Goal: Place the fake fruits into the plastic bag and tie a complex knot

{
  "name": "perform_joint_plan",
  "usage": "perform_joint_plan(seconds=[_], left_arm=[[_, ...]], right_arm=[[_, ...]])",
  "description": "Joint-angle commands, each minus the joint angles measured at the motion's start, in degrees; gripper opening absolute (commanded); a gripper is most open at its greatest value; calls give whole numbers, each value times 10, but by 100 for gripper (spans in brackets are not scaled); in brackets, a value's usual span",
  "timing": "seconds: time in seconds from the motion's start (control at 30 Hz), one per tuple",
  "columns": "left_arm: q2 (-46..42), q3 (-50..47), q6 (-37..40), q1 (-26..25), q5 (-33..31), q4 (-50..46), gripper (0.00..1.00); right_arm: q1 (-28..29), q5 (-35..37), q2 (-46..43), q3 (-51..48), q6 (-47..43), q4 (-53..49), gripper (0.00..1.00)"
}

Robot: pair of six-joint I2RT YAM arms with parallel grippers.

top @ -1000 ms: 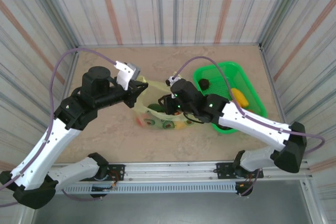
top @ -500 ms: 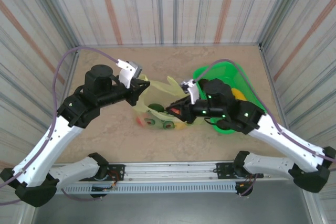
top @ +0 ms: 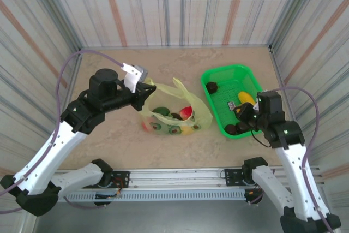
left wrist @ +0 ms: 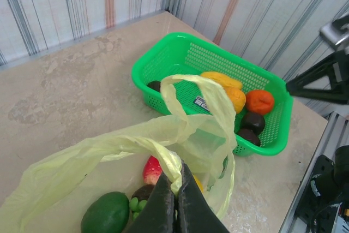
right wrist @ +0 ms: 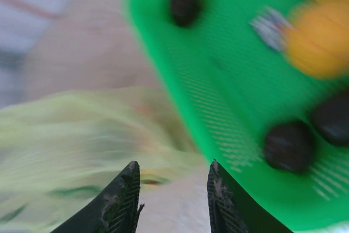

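The yellow-green plastic bag [top: 177, 114] lies open mid-table with fake fruits inside: a red one [top: 186, 112], a green one [top: 160, 111] and smaller pieces. My left gripper [top: 147, 87] is shut on the bag's rim strip [left wrist: 173, 163] and holds it up; in the left wrist view the gripper [left wrist: 179, 183] pinches the film above the red fruit [left wrist: 152, 170] and a green fruit [left wrist: 106, 213]. My right gripper [top: 241, 115] hangs open and empty over the green basket's near-left part. The blurred right wrist view has this gripper [right wrist: 172, 168] between bag [right wrist: 82, 135] and basket [right wrist: 229, 80].
The rigid green basket [top: 215, 73] at right holds more fruits: a yellow one [left wrist: 221, 79], orange ones [left wrist: 259, 101] and dark ones [left wrist: 253, 119], plus a dark one [top: 211, 87] at its far corner. Striped walls enclose the table. The bag's second handle loop [left wrist: 218, 94] stands up toward the basket.
My right arm has pulled back from the bag's mouth to the right, over the basket, jaws open. A red fruit now shows inside the bag. The left gripper keeps its hold.
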Motion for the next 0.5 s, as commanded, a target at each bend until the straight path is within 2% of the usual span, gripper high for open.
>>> perform_joint_plan(seconds=[0.0, 0.13, 0.23, 0.33, 0.47], left_arm=[[-13, -4, 2, -7, 5, 14, 0], [-18, -6, 4, -7, 1, 16, 0], [-19, -9, 3, -8, 2, 21, 0], [-18, -9, 3, -7, 2, 21, 0], [-18, -6, 2, -8, 2, 21, 0]], right_arm=[[-17, 86, 21, 8, 105, -188, 37], [-20, 147, 49, 14, 141, -259, 29], [-21, 177, 67, -18, 172, -287, 18], [-23, 154, 68, -65, 170, -241, 17], [-28, 137, 76, -105, 144, -125, 19]])
